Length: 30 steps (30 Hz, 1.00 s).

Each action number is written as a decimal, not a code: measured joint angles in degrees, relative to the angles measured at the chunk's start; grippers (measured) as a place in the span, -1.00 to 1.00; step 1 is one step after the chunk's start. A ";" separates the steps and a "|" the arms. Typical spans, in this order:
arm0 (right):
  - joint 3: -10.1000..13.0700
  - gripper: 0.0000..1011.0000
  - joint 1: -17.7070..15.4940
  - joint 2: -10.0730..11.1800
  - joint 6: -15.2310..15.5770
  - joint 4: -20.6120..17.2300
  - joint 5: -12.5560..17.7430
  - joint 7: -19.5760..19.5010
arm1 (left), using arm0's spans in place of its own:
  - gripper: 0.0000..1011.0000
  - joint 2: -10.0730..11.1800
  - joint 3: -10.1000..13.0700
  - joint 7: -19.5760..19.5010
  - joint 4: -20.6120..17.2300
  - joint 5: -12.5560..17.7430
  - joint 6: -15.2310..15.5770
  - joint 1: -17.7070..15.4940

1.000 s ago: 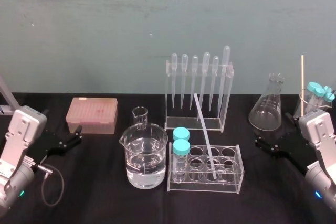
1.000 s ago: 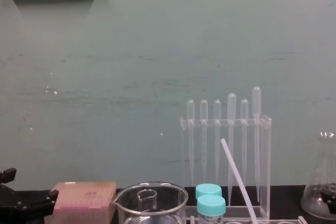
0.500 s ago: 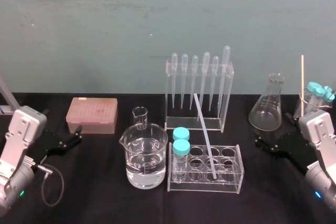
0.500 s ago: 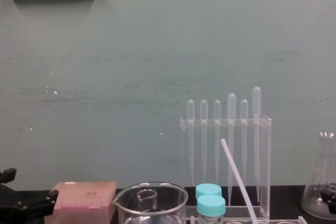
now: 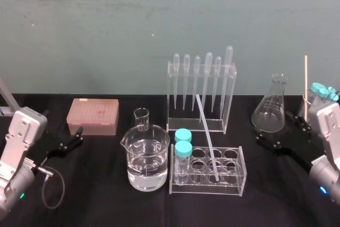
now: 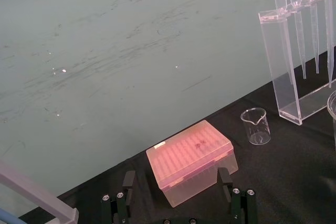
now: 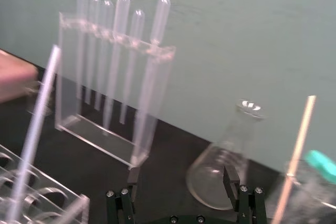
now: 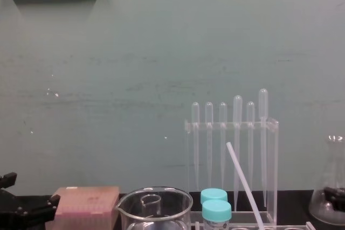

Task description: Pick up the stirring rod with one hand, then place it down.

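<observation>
Stirring rod (image 5: 207,134) leaning in a hole of the tube rack (image 5: 234,184) near the worktop's front edge, top tilted toward the pipette stand (image 5: 201,123). Right gripper (image 7: 180,180) by the right edge beside the flask (image 5: 270,111), fingers spread wide, empty. Left gripper (image 6: 176,178) parked at the left edge, likewise spread and empty. Risks: the reaching arm bumps the flask; a slanted pull drags the rack; the smooth rod slips.

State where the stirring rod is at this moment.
In the head view, right of centre, the stirring rod stands tilted in the tube rack, leaning back toward the pipette stand.
</observation>
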 joint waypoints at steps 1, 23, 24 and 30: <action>0.35 0.99 0.32 0.00 1.17 -0.39 1.30 1.41 | 0.98 0.00 0.00 0.00 0.00 0.00 0.00 0.00; -3.59 0.99 15.78 -5.46 22.45 4.00 16.09 24.44 | 0.98 0.00 0.00 0.00 0.00 0.00 0.00 0.00; -4.00 0.99 16.36 -5.82 22.68 4.68 15.96 24.48 | 0.98 0.00 0.00 0.00 0.00 0.00 0.00 0.00; -6.62 0.99 20.15 -8.70 23.96 9.59 15.01 24.97 | 0.98 0.00 0.00 0.00 0.00 0.00 0.00 0.00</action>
